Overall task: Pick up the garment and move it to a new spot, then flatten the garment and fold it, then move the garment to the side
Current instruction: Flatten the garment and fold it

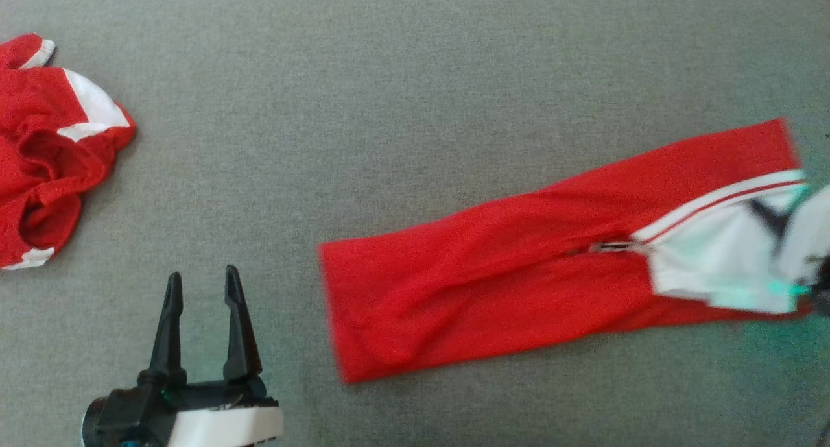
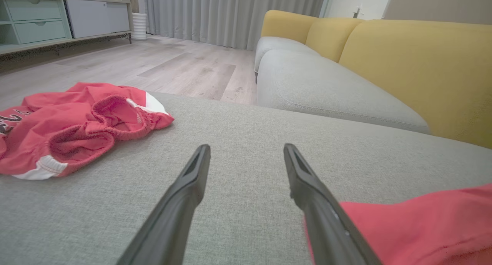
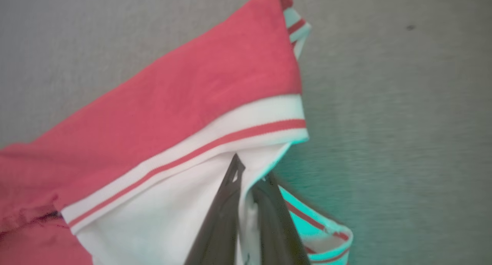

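Observation:
The garment (image 1: pixel 519 272) is red with a white, red-striped end and lies stretched out in a long folded strip across the grey cushion, right of centre. My right gripper (image 3: pixel 251 169) is shut on the white fabric near the striped band, at the garment's right end (image 1: pixel 771 220), where the head view is blurred. The red cloth (image 3: pixel 192 95) spreads away to the left in the right wrist view. My left gripper (image 1: pixel 202 275) stands open over bare cushion to the left of the garment's near end, with nothing between its fingers (image 2: pixel 246 147). A corner of the garment (image 2: pixel 423 226) lies just right of them.
A second red garment with white trim (image 1: pixel 52 148) lies crumpled at the left edge (image 2: pixel 77 130). The grey cushion (image 1: pixel 389 109) is bare between the two. Beyond it stand a grey and yellow sofa (image 2: pixel 384 65), wooden floor (image 2: pixel 173 65) and a cabinet (image 2: pixel 38 22).

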You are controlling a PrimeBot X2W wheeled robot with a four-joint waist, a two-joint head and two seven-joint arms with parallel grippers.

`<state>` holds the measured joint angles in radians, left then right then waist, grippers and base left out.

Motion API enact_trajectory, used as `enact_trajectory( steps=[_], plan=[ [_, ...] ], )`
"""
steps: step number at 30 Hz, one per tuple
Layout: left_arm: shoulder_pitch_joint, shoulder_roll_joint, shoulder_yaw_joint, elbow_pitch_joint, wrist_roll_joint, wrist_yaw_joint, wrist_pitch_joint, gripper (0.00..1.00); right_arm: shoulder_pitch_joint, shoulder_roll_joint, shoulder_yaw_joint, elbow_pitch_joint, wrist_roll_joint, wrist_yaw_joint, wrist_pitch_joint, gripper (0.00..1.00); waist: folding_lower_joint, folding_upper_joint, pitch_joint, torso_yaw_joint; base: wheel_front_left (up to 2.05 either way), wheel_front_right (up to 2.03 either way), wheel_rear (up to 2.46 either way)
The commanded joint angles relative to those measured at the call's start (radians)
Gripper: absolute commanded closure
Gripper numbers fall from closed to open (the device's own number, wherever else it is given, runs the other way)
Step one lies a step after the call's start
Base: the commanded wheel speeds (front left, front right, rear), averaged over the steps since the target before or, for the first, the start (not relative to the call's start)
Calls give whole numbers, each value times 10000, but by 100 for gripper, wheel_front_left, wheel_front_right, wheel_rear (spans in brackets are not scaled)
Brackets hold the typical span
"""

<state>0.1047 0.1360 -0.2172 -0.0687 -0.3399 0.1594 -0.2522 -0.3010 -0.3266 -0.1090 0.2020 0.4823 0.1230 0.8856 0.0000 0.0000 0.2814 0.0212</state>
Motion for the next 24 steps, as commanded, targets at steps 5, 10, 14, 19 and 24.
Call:
enact_trajectory(
  steps=[5, 10, 14, 19, 24],
  plan=[
    [123, -315, 800, -86, 422, -522, -94, 0, -845, -1140, -1858, -371, -456, 77, 146, 100, 0, 0, -272, -26, 0, 0, 0],
    [304, -493, 1169, 64, 767, -864, -94, 0, -927, -1425, -2516, -971, -542, 77, 703, 100, 0, 0, -642, -84, 0, 0, 0],
    [556, -648, 1388, 206, 968, -1021, -95, 0, -527, -1020, -1750, -2248, -78, 77, 1168, 100, 0, 0, -1060, -233, 0, 0, 0],
    [795, -769, 1503, 339, 1175, -1167, -95, 0, 416, 60, -197, -3953, 267, 77, 1555, 100, 0, 0, -1495, -361, 0, 0, 0],
    [946, -822, 1633, 430, 1304, -1245, -95, 0, 1051, 1645, 1077, -4153, -114, 77, 948, 100, 0, 0, -1700, -510, 0, 0, 0]
  ],
)
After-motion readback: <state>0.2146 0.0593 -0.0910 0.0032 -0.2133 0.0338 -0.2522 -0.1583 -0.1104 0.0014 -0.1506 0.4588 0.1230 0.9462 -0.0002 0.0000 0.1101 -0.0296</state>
